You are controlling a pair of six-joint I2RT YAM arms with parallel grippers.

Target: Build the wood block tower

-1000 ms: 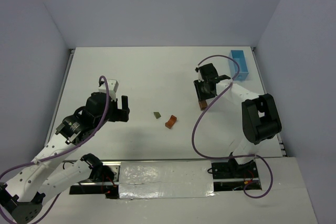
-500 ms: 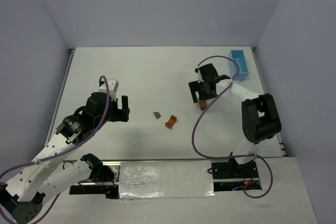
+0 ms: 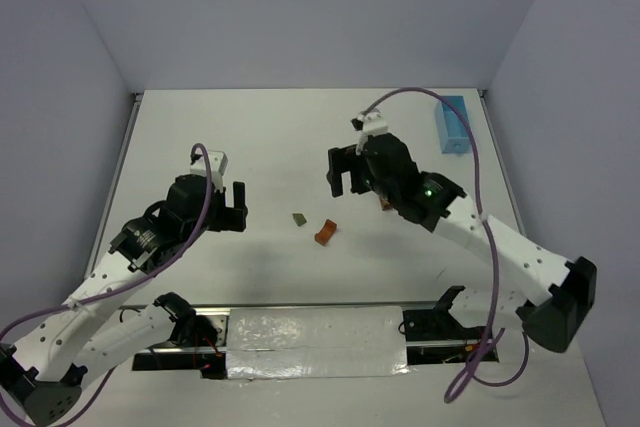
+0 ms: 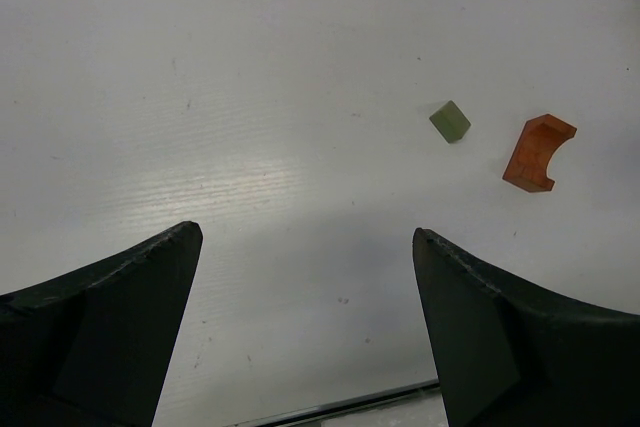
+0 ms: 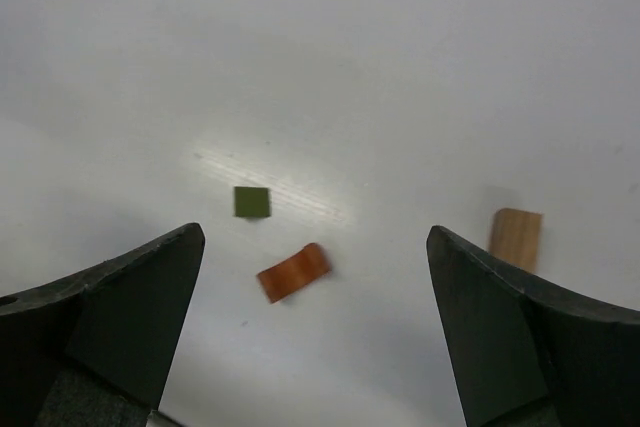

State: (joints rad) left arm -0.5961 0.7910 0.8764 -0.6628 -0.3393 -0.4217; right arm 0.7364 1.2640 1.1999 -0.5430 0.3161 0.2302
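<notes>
Stacking has not begun: olive cube (image 3: 299,218) and orange arch (image 3: 325,232) lie near each other on the white table (image 3: 250,137), between left gripper (image 3: 238,209) and right gripper (image 3: 347,177), the arch's long axis diagonal. Tan oblong block (image 5: 516,238) sits apart, nearest the right gripper. Both grippers hang with jaws spread wide, empty. Blocks appear smooth, matte wood.

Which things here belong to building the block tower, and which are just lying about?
For the job: green block, orange block, tan block.
Lying about: blue tray.
</notes>
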